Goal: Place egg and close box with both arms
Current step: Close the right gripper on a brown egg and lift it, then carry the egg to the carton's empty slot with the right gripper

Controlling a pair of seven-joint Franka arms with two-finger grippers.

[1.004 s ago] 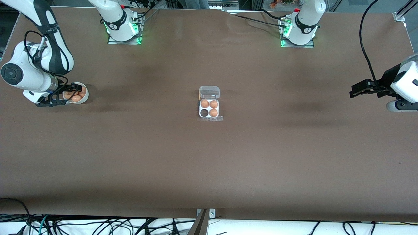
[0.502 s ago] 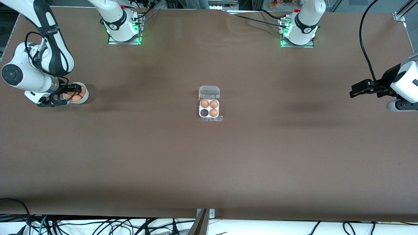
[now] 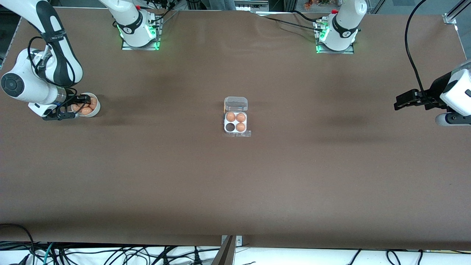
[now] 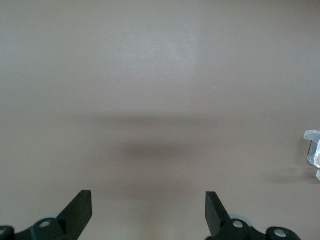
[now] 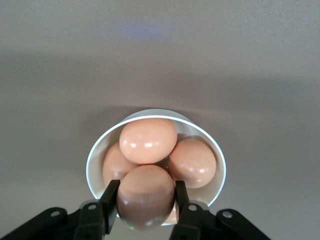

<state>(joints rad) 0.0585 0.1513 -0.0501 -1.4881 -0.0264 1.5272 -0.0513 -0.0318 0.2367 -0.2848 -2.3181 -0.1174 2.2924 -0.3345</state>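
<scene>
Right wrist view: my right gripper (image 5: 145, 205) has its jaws clamped on the egg (image 5: 145, 196), one finger pressed to each flank, the egg sitting at the rim of the white bowl (image 5: 216, 159) among several other eggs (image 5: 148, 140). Front view: the bowl (image 3: 95, 111) stands at the right arm's end of the counter (image 3: 235, 184), with my right gripper (image 3: 75, 107) down in it. The box (image 3: 236, 122) lies mid-counter, well apart from the bowl, clear lid (image 3: 236, 103) folded open; three cells hold eggs, and the cell nearer the camera toward the right arm's end is vacant. My left gripper (image 3: 402, 101) waits above the left arm's end of the counter, jaws spread wide, holding nothing; left wrist view shows only bare counter between the fingers (image 4: 79, 209).
</scene>
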